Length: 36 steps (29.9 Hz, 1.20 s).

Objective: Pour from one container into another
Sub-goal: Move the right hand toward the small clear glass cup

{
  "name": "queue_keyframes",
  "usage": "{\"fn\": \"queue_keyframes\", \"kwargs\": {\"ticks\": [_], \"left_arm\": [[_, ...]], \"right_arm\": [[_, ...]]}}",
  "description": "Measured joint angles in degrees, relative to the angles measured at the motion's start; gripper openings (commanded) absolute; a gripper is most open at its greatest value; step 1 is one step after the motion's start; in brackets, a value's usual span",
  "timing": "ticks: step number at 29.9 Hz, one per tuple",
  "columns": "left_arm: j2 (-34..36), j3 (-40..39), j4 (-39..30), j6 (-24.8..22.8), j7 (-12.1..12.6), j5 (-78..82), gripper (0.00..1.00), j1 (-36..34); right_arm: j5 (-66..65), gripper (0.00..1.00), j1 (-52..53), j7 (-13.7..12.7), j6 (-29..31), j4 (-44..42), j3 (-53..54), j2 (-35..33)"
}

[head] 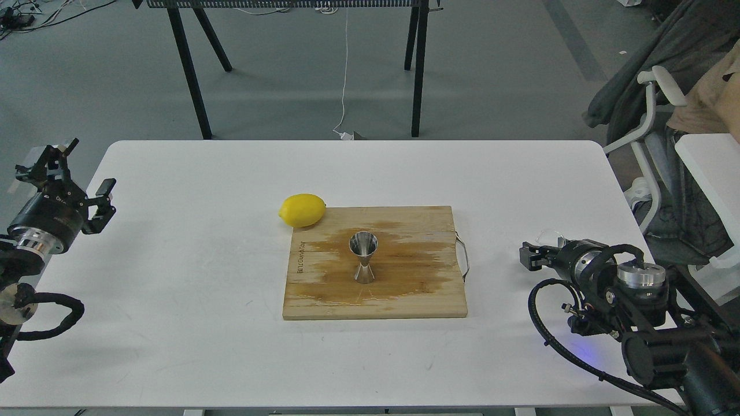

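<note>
White table (173, 260) holds the jigger (363, 257) mid-frame, well left of the right gripper (529, 254), which seems to grip the cup (552, 237); the left gripper (78, 173) gapes, holding nothing.

On the white table (173, 323) I count one wooden cutting board (416, 289), one yellow lemon (302, 210) and one steel jigger (364, 257). I make out one clear cup (551, 236), only partly visible beside my right arm. I see two grippers: the left gripper (72, 173) and the right gripper (529, 256). Beyond the table I count one black-legged stand (416, 69), one white cable (344, 75) and one office chair (653, 133).
</note>
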Motion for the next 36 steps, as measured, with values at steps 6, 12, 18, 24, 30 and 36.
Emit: {"fn": "queue_keyframes", "kwargs": {"ticks": [6, 12, 18, 24, 30, 36], "left_arm": [[0.00, 0.00, 0.09, 0.00, 0.00, 0.00, 0.99, 0.01], [-0.01, 0.00, 0.89, 0.00, 0.00, -0.06, 0.99, 0.01], [-0.06, 0.00, 0.96, 0.00, -0.03, -0.07, 0.99, 0.07], [-0.07, 0.00, 0.96, 0.00, -0.03, -0.08, 0.99, 0.01], [-0.10, 0.00, 0.96, 0.00, -0.03, -0.05, 0.99, 0.01], [-0.17, 0.00, 0.96, 0.00, -0.02, 0.00, 0.99, 0.07]], "right_arm": [[0.00, 0.60, -0.08, 0.00, 0.00, 0.00, 0.00, -0.08], [0.00, 0.52, -0.23, 0.00, 0.00, 0.00, 0.00, -0.09], [-0.48, 0.45, -0.41, 0.00, 0.00, 0.08, -1.94, -0.16], [-0.52, 0.44, -0.52, 0.04, 0.01, 0.17, -2.71, -0.18], [-0.60, 0.44, -0.64, 0.13, 0.01, 0.37, -2.80, -0.18], [-0.61, 0.43, -0.72, 0.13, 0.00, 0.82, -2.83, -0.18]]}}
